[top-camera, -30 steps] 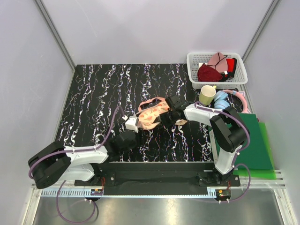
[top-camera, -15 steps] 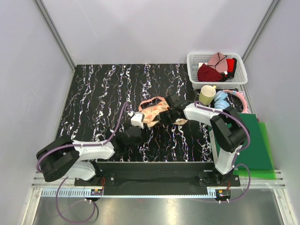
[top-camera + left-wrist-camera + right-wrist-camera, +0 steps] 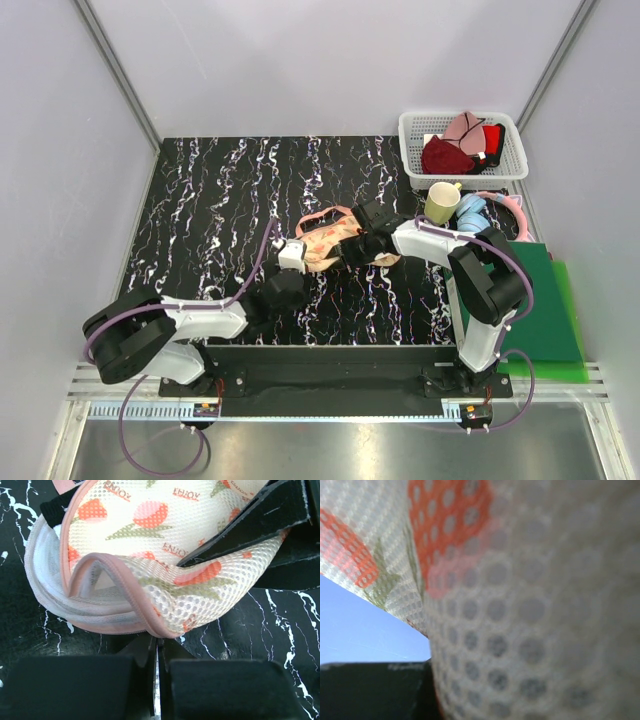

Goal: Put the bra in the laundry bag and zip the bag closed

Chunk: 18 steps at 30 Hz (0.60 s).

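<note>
Laundry bag (image 3: 322,240) lies mid-counter (image 3: 210,200), peach mesh with orange-red flower print, between the two arms. Left wrist view: bag (image 3: 165,525) fills the top. Its pink zip edge (image 3: 125,587) runs along the near side, and the two halves gape apart at the near-left corner.

Left fingers (image 3: 115,680) are clenched tight, tips right at the zip edge at the bag's lowest point. A thin bright sliver sits between them; can't tell if that is the zip pull or just cloth.

Right fingers (image 3: 260,520) are grasping the bag's right side: one black finger lies across the top of the mesh, the other sits under it, with fabric pinched between. Overhead, the right fingers (image 3: 362,245) are on the bag's right end. Right wrist view is mostly blurred mesh (image 3: 520,605) pressed close to the lens.

Bra (image 3: 54,509): only a black strip shows, at the bag's upper-left edge. Some white cloth sits in the gap between the halves; can't tell how much of it is the bra. It looks to be inside the bag, none of it lying loose on the counter.

Far right corner: white plastic basket (image 3: 505,165) holding a dark red bra (image 3: 445,155) and a pale pink garment (image 3: 462,127). A cup (image 3: 441,203) stands just in front of the basket. A green board (image 3: 545,300) lies at the right edge.
</note>
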Motion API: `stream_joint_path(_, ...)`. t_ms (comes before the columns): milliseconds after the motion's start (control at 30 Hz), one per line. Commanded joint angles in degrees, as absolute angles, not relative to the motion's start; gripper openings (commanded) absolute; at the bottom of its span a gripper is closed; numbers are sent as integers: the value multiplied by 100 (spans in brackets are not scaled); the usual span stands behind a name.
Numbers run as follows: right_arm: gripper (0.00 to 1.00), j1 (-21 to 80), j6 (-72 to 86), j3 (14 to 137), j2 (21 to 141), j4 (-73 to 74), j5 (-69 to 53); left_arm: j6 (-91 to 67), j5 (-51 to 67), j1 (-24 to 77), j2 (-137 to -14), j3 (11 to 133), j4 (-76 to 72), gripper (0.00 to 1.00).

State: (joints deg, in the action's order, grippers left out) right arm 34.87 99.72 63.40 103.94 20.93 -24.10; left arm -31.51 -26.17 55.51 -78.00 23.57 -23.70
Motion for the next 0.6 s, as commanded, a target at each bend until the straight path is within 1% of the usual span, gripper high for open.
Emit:
stream_joint_path(0, 0, 3480, 10063, 6381, 10327, 2197, -2382, -3076, -2673, 5520, -7559, 2566, -2821, 0)
stream_joint_path(67, 0, 3480, 10090, 6407, 10327, 2197, -2391, -3111, -2532, 5537, -7402, 2549, -2769, 15)
stream_joint_path(133, 0, 3480, 10168, 6451, 10336, 2197, -2408, -3286, -2575, 5546, -7199, 2278, -2830, 36)
stream_joint_path(167, 0, 3480, 10186, 6469, 10345, 2197, -2434, -3348, -2662, 5546, -7085, 2181, -2917, 42)
stream_joint_path(267, 0, 3480, 10353, 6583, 10354, 2206, -2531, -3323, -2838, 5546, -6724, 1996, -2936, 47)
stream_joint_path(333, 1, 3480, 10563, 6653, 10327, 2206, -2566, -3078, -2883, 5546, -6627, 2039, -2909, 47)
stream_joint_path(400, 1, 3489, 10652, 6749, 10345, 2241, -2610, -2901, -3005, 5546, -6644, 2092, -2953, 43)
stream_joint_path(467, 1, 3489, 10784, 6811, 10362, 2285, -2602, -2699, -3137, 5546, -6697, 2083, -3102, 35)
stream_joint_path(500, 1, 3489, 10802, 6872, 10388, 2311, -2602, -2637, -3172, 5546, -6732, 2092, -3129, 26)
stream_joint_path(567, 1, 3489, 10872, 6934, 10415, 2346, -2610, -2602, -3164, 5546, -6820, 2092, -3251, 21)
